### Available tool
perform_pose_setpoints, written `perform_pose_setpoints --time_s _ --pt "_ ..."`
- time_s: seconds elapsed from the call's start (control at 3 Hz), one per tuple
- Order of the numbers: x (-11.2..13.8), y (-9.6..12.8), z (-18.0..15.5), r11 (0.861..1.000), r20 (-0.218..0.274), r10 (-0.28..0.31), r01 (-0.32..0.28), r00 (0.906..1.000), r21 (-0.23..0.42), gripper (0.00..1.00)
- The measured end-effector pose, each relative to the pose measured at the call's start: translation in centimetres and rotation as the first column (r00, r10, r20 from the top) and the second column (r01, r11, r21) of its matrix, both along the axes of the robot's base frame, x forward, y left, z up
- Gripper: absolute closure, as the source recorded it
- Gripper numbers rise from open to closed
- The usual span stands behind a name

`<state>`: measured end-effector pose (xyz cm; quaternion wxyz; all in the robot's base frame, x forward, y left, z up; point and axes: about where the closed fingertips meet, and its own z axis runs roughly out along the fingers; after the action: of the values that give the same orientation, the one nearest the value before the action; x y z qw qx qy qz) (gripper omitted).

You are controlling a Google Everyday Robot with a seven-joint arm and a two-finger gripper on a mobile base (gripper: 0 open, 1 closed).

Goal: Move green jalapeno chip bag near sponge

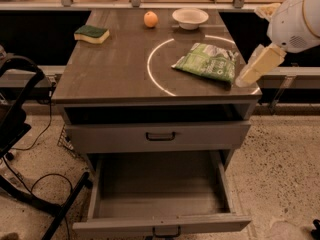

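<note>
The green jalapeno chip bag (207, 60) lies flat on the right side of the cabinet top (110, 69), inside a white ring marking. The sponge (92, 33), with a dark green top and yellow body, sits at the far left corner of the top. My gripper (251, 72) hangs from the white arm (295, 19) at the cabinet's right edge, just right of the bag and well above the surface. It holds nothing that I can see.
An orange fruit (150, 19) and a white bowl (190, 17) sit at the back of the top. The bottom drawer (160, 196) is pulled open toward me. A closed drawer (160, 135) is above it. Black equipment and cables (20, 149) stand at the left.
</note>
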<state>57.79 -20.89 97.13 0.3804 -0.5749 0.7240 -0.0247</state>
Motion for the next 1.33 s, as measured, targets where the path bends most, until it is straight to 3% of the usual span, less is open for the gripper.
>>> perform_pose_setpoints --time_s 0.33,0.67,1.0,1.33 --pt "7.3 0.0 -1.9 0.995 -0.004 -0.028 0.028 0.9996 0.091 0.0" --pt "12.6 1.3 -5.3 0.986 -0.113 -0.027 0.046 0.9932 0.162 0.0" --pt "14.6 3.6 -8.7 0.976 -0.217 -0.002 0.049 0.9761 0.211 0.0" --pt "14.3 6.7 -11.0 0.97 -0.29 0.017 0.055 0.9568 0.236 0.25"
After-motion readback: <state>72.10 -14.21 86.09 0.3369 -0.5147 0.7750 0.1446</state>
